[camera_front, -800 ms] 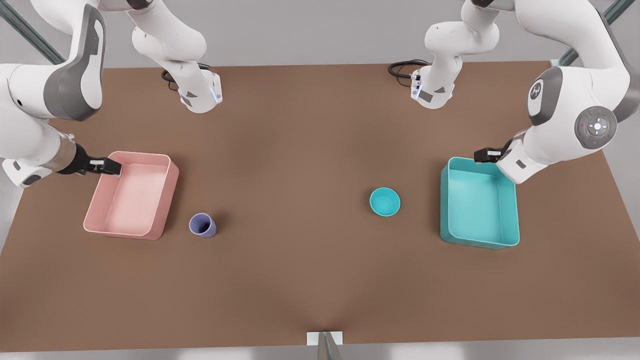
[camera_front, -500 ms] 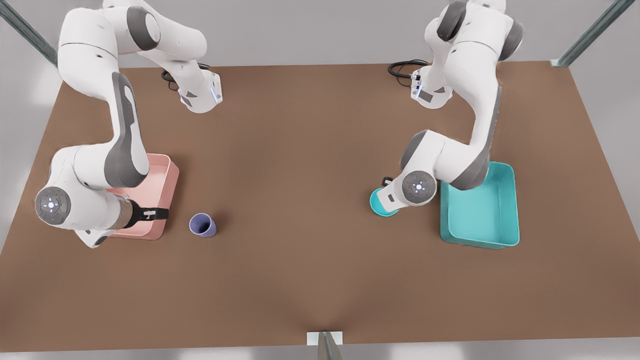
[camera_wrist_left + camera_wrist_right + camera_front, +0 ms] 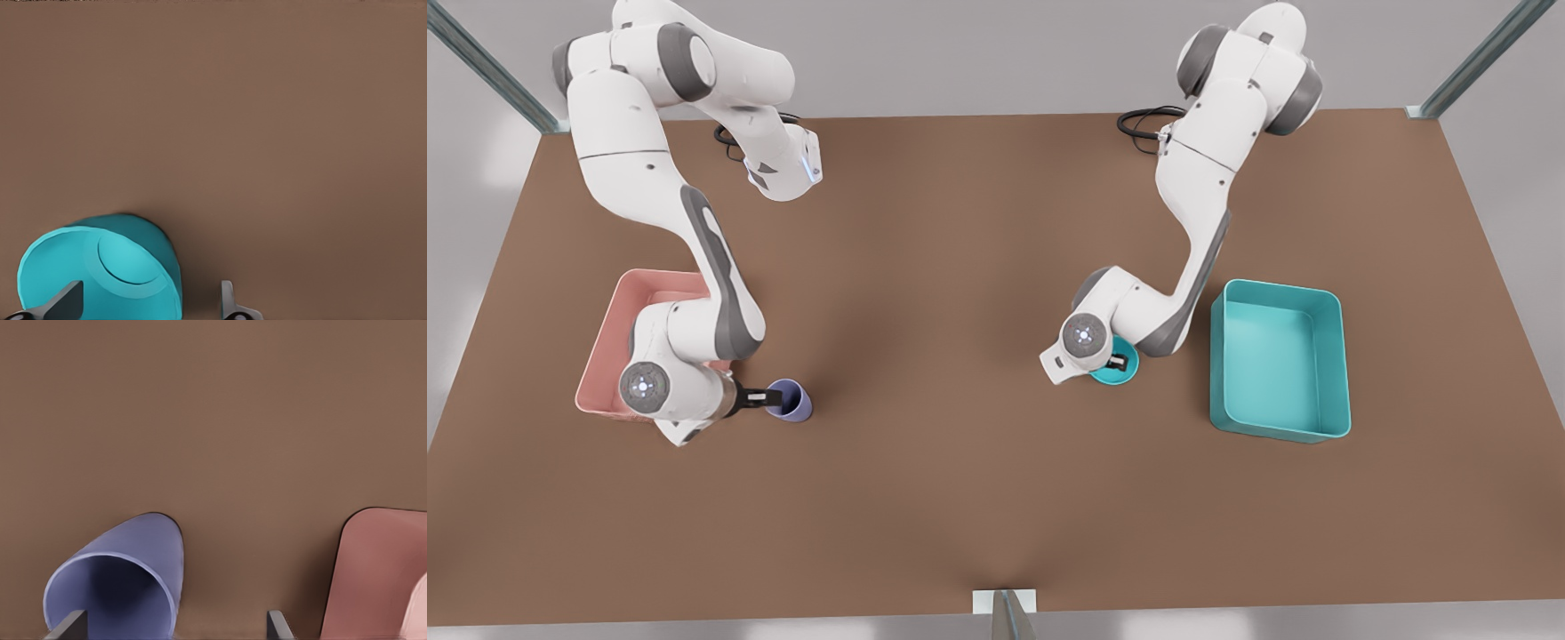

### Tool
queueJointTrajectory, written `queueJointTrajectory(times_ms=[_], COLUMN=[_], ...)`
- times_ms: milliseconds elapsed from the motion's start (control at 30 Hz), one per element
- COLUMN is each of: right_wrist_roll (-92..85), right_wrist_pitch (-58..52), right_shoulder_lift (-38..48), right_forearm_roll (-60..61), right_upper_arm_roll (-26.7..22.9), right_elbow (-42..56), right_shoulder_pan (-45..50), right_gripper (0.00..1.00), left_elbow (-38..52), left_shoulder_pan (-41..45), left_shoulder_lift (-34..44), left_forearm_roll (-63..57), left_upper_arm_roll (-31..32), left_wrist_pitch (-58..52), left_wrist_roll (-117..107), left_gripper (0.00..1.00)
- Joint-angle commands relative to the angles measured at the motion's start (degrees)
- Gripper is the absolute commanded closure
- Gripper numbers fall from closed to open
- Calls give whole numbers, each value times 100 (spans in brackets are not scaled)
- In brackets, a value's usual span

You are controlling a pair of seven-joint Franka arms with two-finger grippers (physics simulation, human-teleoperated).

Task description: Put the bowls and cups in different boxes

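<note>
I am straddling rims with both jaws released: left gripper (image 3: pixel 147 303) over the light, slick teal bowl (image 3: pixel 100 270), right gripper (image 3: pixel 177 627) over the thin-walled lavender cup (image 3: pixel 117 583).

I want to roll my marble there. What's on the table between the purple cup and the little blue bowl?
Nothing: in the front view only bare brown table lies between the cup and the bowl.

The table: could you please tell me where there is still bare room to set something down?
The table is bare between the cup and the bowl, and along its near edge. The teal box holds nothing. It is crowded around the pink box, where the right gripper straddles the cup's rim, and at the bowl, straddled by the left gripper.
</note>
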State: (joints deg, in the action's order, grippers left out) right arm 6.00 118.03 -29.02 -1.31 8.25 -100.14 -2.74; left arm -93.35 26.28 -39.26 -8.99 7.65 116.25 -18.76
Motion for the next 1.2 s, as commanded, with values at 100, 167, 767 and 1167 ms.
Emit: queueJointTrajectory(times_ms=[100, 167, 767, 1167], right_wrist_roll=[235, 235, -222, -4239], right_wrist_pitch=[1099, 1231, 722, -668], right_shoulder_lift=[1, -78, 299, 1091], right_forearm_roll=[52, 61, 52, -27], right_upper_arm_roll=[1, -8, 1, -166], right_elbow=[-436, -436, -252, -181], right_shoulder_pan=[-16, -16, -174, -2424], right_gripper=[0, 0, 79, 79], left_elbow=[10, 10, 441, -1466], left_shoulder_pan=[-9, -27, -1494, -2118], left_shoulder_lift=[-179, -170, 1553, 850], left_forearm_roll=[-23, -15, -410, -322], left_upper_arm_roll=[0, 0, -1028, -1222], left_wrist_pitch=[785, 724, -2177, 935], left_wrist_roll=[-805, -796, -814, -559], left_gripper=[8, 45, 79, 79])
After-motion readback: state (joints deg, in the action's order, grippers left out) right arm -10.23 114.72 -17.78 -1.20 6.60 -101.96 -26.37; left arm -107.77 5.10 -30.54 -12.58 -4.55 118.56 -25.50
